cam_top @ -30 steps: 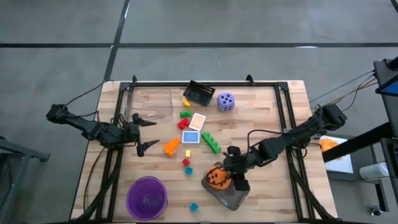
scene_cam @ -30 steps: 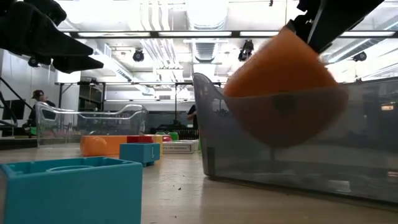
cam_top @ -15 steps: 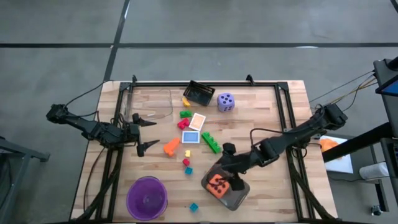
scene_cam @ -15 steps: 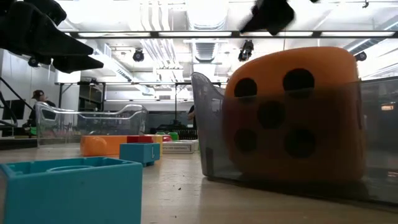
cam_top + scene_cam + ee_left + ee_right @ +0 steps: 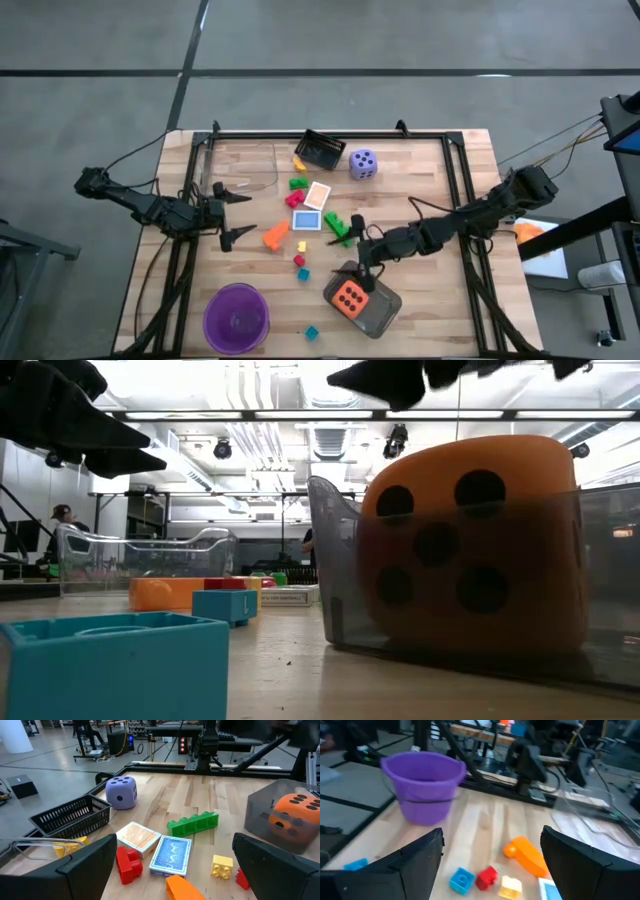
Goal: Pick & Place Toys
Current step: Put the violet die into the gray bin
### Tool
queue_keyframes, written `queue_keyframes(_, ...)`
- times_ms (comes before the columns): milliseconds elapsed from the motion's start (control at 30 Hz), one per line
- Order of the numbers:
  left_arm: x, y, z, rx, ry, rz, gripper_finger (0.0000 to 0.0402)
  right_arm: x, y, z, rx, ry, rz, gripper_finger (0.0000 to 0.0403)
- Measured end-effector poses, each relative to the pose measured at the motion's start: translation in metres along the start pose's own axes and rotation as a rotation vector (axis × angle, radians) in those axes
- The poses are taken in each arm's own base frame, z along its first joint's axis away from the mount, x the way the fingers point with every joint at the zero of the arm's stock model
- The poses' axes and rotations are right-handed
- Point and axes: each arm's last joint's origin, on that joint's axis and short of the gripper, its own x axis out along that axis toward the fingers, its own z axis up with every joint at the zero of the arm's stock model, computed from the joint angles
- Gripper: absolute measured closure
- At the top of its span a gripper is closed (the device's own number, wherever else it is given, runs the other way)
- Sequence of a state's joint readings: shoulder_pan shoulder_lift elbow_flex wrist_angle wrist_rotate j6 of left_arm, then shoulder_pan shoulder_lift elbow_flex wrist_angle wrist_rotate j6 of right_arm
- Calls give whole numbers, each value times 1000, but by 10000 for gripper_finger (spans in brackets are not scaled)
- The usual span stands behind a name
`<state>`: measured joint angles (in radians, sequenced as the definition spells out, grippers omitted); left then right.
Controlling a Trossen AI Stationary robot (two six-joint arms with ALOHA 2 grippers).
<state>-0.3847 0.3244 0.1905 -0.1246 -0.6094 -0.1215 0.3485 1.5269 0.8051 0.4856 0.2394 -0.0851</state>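
The orange die (image 5: 349, 296) sits inside the grey tray (image 5: 383, 308), free of any grip. The right gripper (image 5: 353, 246) hangs just above the tray's far edge, fingers spread and empty. The green block (image 5: 338, 228) lies just beside it toward table centre, long axis slanting. The left gripper (image 5: 232, 211), also spread wide, waits farther off.
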Motion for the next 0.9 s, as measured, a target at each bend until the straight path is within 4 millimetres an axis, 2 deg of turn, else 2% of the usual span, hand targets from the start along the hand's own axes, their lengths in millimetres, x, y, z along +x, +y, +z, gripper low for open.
queue_keyframes(233, 0, 0, 0, -3, 0, 0, 3, -6, -25, -21, -9, -86, -86, 78)
queue_keyframes(500, 0, 0, 0, -7, -1, 0, 3, -30, -65, -50, 16, -85, -222, 78)
queue_keyframes(600, 0, 0, 0, -7, 0, 0, 3, -39, -82, -57, 23, -27, -281, 78)
queue_keyframes(900, 0, 0, 0, -7, 0, 0, 3, -67, -137, -76, 59, 343, -444, 78)
